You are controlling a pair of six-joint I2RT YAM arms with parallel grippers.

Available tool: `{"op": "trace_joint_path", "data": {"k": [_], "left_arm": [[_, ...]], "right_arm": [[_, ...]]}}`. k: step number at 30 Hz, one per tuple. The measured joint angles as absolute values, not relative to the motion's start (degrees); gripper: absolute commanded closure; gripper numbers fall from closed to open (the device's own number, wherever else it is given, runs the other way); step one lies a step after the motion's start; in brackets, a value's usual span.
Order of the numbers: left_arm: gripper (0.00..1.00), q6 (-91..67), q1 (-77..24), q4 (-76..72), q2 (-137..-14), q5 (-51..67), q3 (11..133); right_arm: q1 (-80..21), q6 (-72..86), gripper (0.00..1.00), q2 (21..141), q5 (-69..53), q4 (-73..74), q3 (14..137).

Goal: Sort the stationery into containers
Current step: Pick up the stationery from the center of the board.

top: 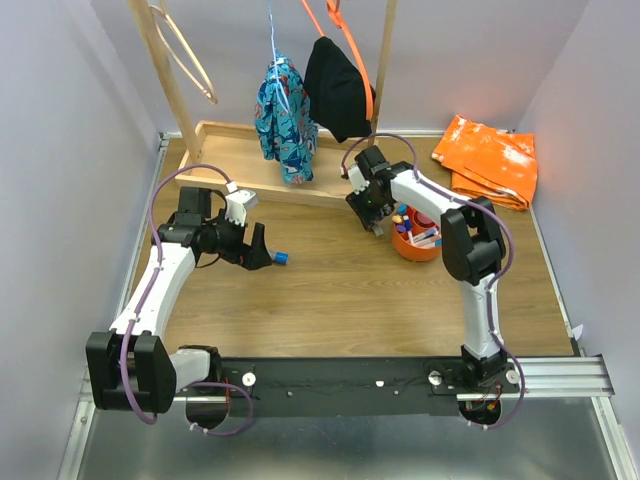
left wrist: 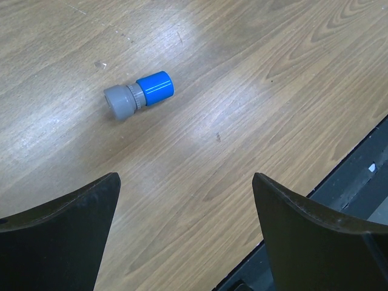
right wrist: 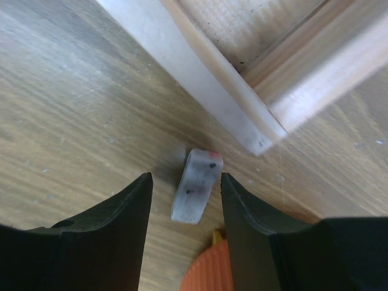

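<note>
**A:** Right wrist camera first. The right claw (right wrist: 186,176) straddles a small pale block (right wrist: 195,189) on the table. Its fingers are half-spread with nothing pinched yet, and a gap shows along one side of the block.

**B:** So what makes this pick clean?

**A:** My call is to centre first, because the block sits closer to one finger than the other. Then squeeze on its long flat faces and lift straight up. The wooden tray edge (right wrist: 285,85) runs just past the fingertips, so there's no room for forward drift.

**B:** And the drop?

**A:** Should be a short trip. The orange cup (right wrist: 205,274) sits just behind the block, on the claw's palm side. From the top camera it holds a cluster of pens (top: 422,232), with blue and red caps showing. I can't make out the dividers.

**B:** Other arm?

**A:** The left claw (left wrist: 186,179) gapes fully and is empty. A blue-and-grey stub (left wrist: 139,95) lies on the table well ahead of its fingertips.
</note>
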State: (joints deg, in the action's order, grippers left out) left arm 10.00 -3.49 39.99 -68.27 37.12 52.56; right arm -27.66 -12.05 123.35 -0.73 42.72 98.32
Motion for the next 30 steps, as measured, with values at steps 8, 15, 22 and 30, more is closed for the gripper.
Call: {"op": "trace_joint_path", "data": {"k": [8, 15, 22, 30], "left_arm": [[0.01, 9.7, -2.9, 39.6, -67.6, 37.2, 51.5], [0.01, 9.3, -2.7, 38.7, -67.5, 37.3, 51.3], [0.01, 8.9, -2.7, 38.6, -67.5, 38.2, 51.3], [0.01, 8.8, -2.7, 39.1, -69.7, 39.4, 53.9]], "right_arm": [[-27.6, -12.1, 0.63, 125.8, -0.6, 42.6, 99.0], [-27.8, -12.9, 0.88, 126.0, -1.0, 42.5, 99.2], [-29.6, -13.6, 0.92, 123.6, -4.1, 43.5, 99.2], [-35.1, -12.5, 0.94, 101.6, -14.3, 42.6, 94.5]]}}
